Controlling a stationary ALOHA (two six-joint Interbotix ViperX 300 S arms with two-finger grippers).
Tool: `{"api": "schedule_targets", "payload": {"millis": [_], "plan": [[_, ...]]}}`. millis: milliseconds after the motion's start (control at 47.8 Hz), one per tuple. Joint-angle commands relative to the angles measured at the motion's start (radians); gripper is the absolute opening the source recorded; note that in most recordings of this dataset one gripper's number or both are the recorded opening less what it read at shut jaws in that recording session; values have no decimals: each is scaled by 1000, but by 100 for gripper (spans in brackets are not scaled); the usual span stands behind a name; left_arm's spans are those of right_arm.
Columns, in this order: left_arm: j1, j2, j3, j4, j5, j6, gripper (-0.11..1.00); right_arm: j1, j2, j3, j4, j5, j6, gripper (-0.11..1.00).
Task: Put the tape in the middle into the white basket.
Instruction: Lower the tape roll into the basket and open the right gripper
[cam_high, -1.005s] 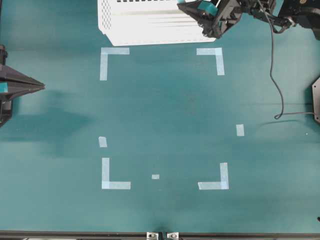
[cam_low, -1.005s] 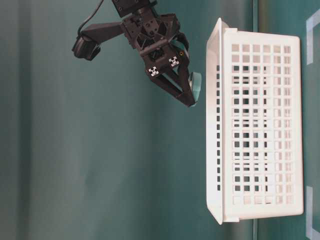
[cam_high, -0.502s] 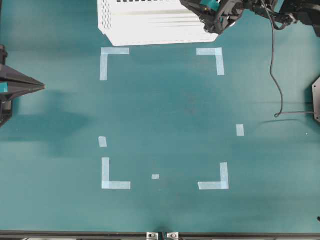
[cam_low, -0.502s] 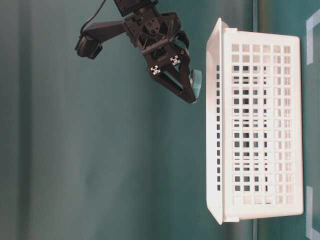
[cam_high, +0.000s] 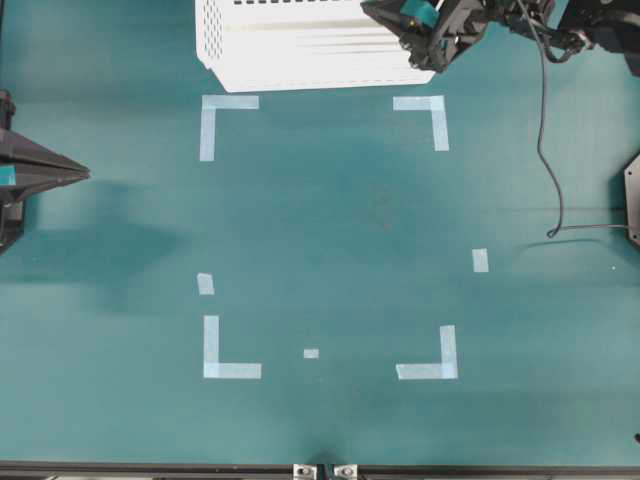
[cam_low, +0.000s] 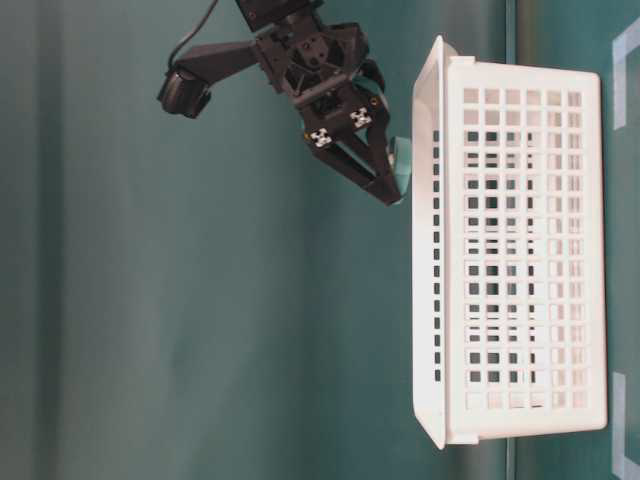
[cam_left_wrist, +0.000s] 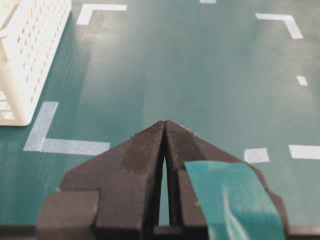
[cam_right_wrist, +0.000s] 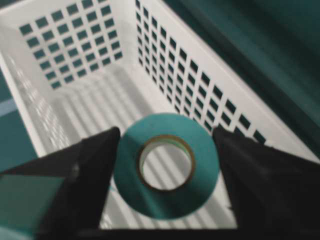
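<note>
The teal tape (cam_right_wrist: 165, 204) with its pale core ring hangs flat between the fingers of my right gripper (cam_right_wrist: 166, 130), directly above the inside of the white basket (cam_right_wrist: 172, 47). The jaws stand open: a thin sliver of basket floor shows between the roll and the right finger (cam_right_wrist: 260, 180). In the table-level view the tape (cam_low: 401, 165) sits at the gripper's (cam_low: 392, 196) tips, right by the basket's rim (cam_low: 430, 250). My left gripper (cam_high: 85, 174) rests at the far left edge, shut on nothing (cam_left_wrist: 165, 123).
Pale blue tape strips mark a square's corners (cam_high: 228, 102) (cam_high: 428, 370) on the teal table, with small loose strips (cam_high: 480, 260) nearby. The basket (cam_high: 300, 60) stands at the table's far edge. A black cable (cam_high: 545, 130) trails from the right arm.
My right gripper has moved further over the basket's rim. Its jaws have widened, and the tape is still held between the fingers, closer to the basket.
</note>
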Motion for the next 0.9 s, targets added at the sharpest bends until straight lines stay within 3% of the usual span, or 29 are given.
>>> {"api": "schedule_targets", "payload": {"millis": [0, 126, 544, 879], "plan": [[5, 8, -12, 0, -8, 0, -11, -2, -2, -11, -26, -21, -2, 85], [5, 8, -12, 0, -8, 0, -11, -2, 0, -11, -46, -34, 5, 100], [5, 8, -12, 0, -9, 0, -11, 8, -20, -11, -46, -63, 8, 99], [5, 8, -12, 0, -8, 0, -11, 127, -67, 15, -49, -97, 6, 99]]}}
